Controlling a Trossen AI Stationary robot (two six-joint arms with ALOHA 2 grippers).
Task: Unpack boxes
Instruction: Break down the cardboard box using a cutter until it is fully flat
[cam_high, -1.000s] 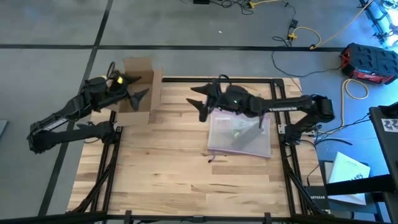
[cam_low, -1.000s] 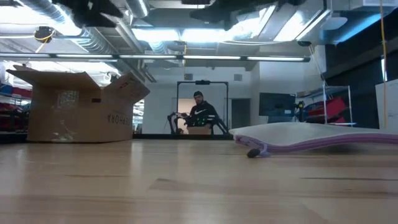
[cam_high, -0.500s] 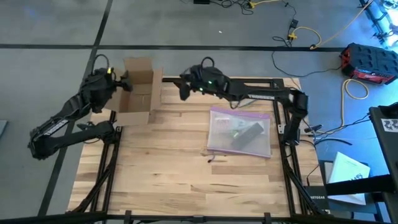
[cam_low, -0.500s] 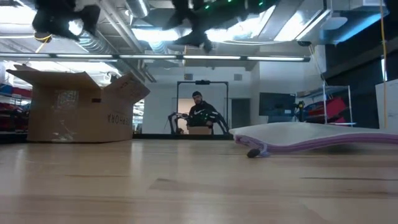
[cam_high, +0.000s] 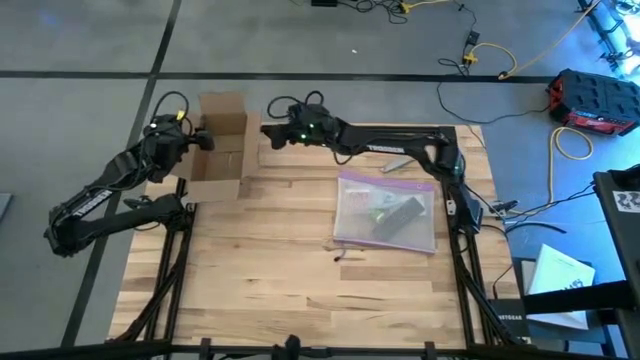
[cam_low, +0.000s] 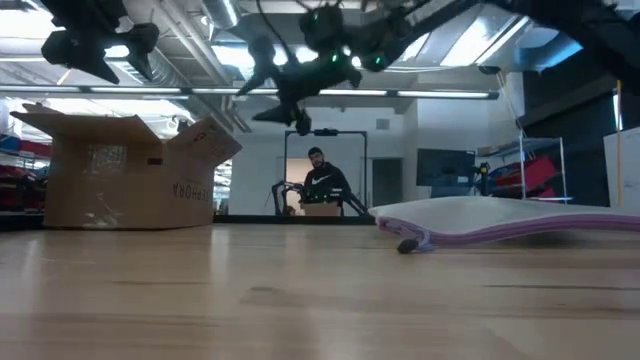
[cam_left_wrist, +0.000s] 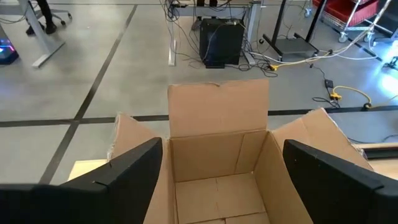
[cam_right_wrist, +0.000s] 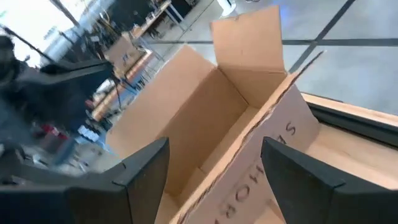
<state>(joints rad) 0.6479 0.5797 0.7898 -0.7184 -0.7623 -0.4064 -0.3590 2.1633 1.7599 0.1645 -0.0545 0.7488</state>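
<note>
I'm seeing the box (cam_high: 222, 143) sitting at the worktop's (cam_high: 300, 280) far left corner, opening facing up, flaps splayed. My left tool (cam_high: 203, 138) is hovering above it, fingers wide; my right tool (cam_high: 268, 134) is hanging beside it, also wide, empty.

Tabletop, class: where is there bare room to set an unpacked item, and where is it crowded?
Free: the wood between the open cardboard box and the clear zip bag, plus the near strip below both. Crowded: the far left corner, where left gripper and right gripper flank the box.
</note>
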